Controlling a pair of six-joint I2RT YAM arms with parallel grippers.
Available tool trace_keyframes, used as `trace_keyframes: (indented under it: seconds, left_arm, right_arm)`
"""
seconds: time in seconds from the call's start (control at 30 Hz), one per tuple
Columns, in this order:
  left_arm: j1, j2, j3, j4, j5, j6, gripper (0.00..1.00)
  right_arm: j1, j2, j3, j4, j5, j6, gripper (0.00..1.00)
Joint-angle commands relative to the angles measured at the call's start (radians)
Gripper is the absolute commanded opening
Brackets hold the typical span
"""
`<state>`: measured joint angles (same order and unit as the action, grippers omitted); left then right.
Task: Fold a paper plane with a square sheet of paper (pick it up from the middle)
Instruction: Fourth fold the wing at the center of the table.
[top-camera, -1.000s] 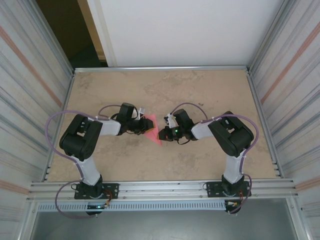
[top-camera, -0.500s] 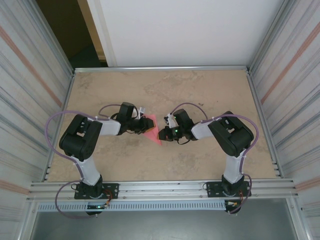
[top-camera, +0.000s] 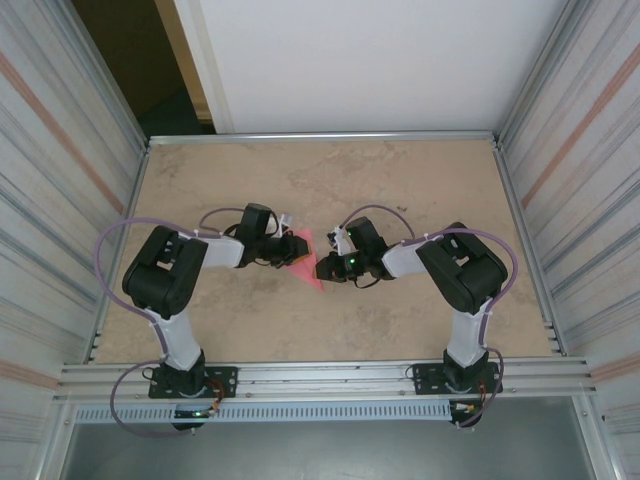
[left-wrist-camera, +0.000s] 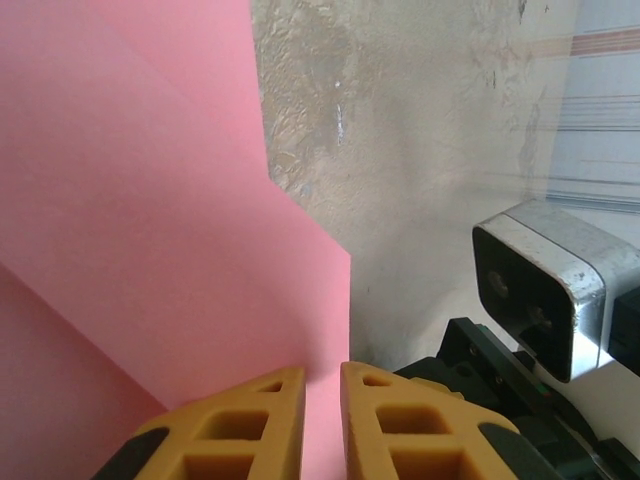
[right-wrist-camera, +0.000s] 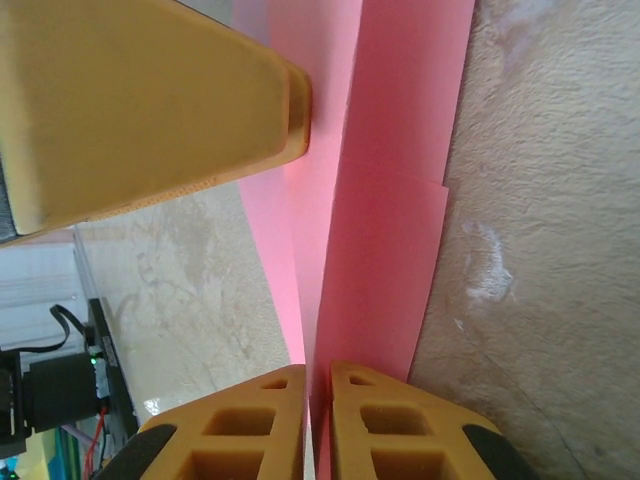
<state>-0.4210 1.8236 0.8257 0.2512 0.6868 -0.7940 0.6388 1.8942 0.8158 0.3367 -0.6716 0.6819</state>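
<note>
My left pincer (left-wrist-camera: 322, 378) clamps the creased paper (top-camera: 310, 268) at the middle of the table (top-camera: 420, 180) and my right pincer is slightly open around its edge; an uneven pull could tear it; a slack grip could skew the crease.

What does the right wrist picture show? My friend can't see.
The right claw stands slightly open at the bottom edge of a folded pink paper running up the middle. Another yellow finger pokes in top left; beige table lies on the right.

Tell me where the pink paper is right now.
In the top view the square sheet of paper is at the table's middle, between the left gripper and right gripper, only the left one pinching it.
</note>
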Motion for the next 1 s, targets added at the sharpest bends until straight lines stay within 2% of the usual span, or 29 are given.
trace_keyframes:
  seconds: [0.0, 0.17, 0.43, 0.63, 0.77, 0.97]
  left_arm:
    - [-0.005, 0.014, 0.023, -0.030, -0.010, -0.001, 0.18]
    - [-0.005, 0.016, 0.026, -0.037, -0.009, -0.001, 0.18]
    - [-0.006, 0.023, 0.042, -0.061, -0.014, 0.008, 0.18]
    - [-0.006, 0.030, 0.057, -0.084, -0.019, 0.013, 0.19]
    - [-0.008, 0.035, 0.061, -0.091, -0.016, 0.012, 0.19]
    - [-0.010, 0.043, 0.066, -0.111, -0.032, 0.008, 0.18]
  right_arm:
    - [-0.002, 0.036, 0.002, -0.077, 0.061, 0.008, 0.15]
    - [-0.002, -0.012, -0.002, -0.106, 0.053, 0.012, 0.20]
    - [-0.003, -0.069, -0.034, -0.140, 0.045, 0.003, 0.20]
    - [-0.013, -0.161, -0.077, -0.116, 0.085, 0.027, 0.23]
    - [-0.028, -0.223, -0.096, -0.122, 0.153, 0.054, 0.25]
    - [0.002, -0.204, -0.034, -0.183, 0.162, 0.023, 0.23]
